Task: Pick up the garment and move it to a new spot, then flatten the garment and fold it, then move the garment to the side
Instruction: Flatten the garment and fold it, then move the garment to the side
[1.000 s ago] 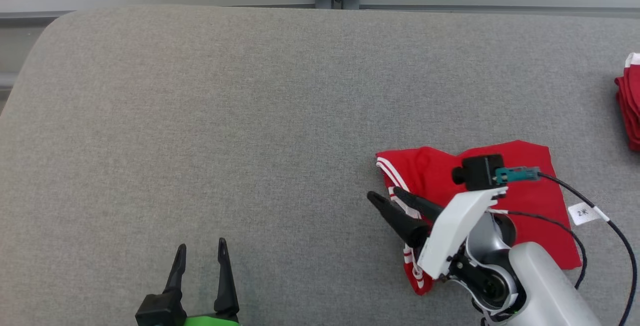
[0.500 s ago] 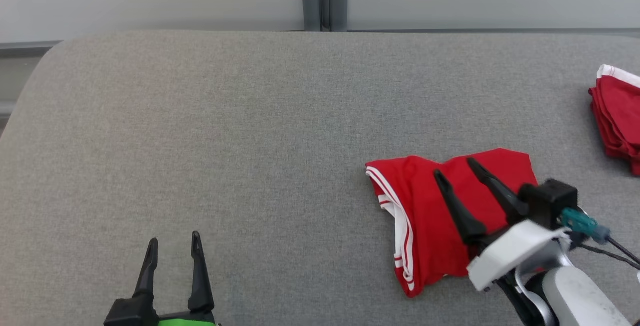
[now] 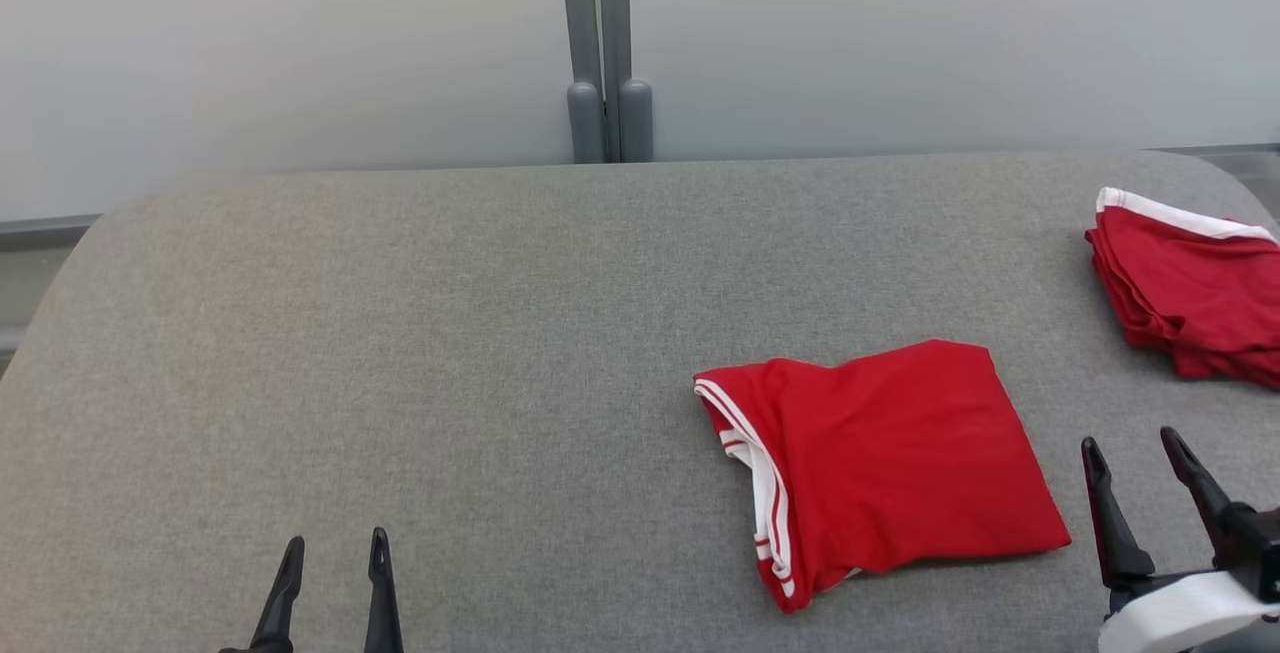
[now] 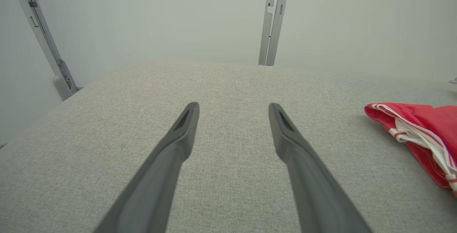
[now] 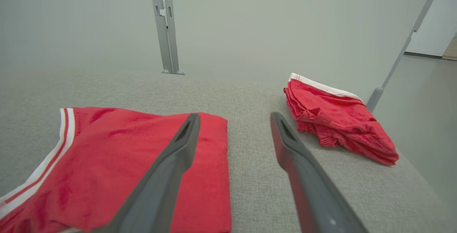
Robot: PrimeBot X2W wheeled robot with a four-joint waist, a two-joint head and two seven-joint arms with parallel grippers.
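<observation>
- Garment [image 3: 880,463]: red, with a white-striped hem [image 3: 760,478]. It is lying on the grey table [image 3: 450,333], folded into a flat, roughly rectangular packet. A stack [image 3: 1190,293] of similar red pieces is sitting well to the garment's right and farther from me.
- Right gripper [image 3: 1130,443]: I am holding these fingers apart and empty. They are just beside the near end of the garment's right edge, with the tips pointing away from me. In the head view they are clear of the cloth.
- Left gripper [image 3: 337,538]: I am holding these fingers apart and empty as well. They are well apart from the garment, out beyond its hemmed left edge.
- Key relation: the garment is lying to the left of my right fingers, which are running roughly alongside its right edge rather than across it. Its long axis is running left to right across me, slightly tilted, with the right end a little farther from me.
- Judgement: the fold is looking finished, so only the move to the side is remaining. My right arm is much the nearer one. Its fingers would need to swing left over the right edge and come down on every layer. Pinching only the top layer could pull the fold open.
</observation>
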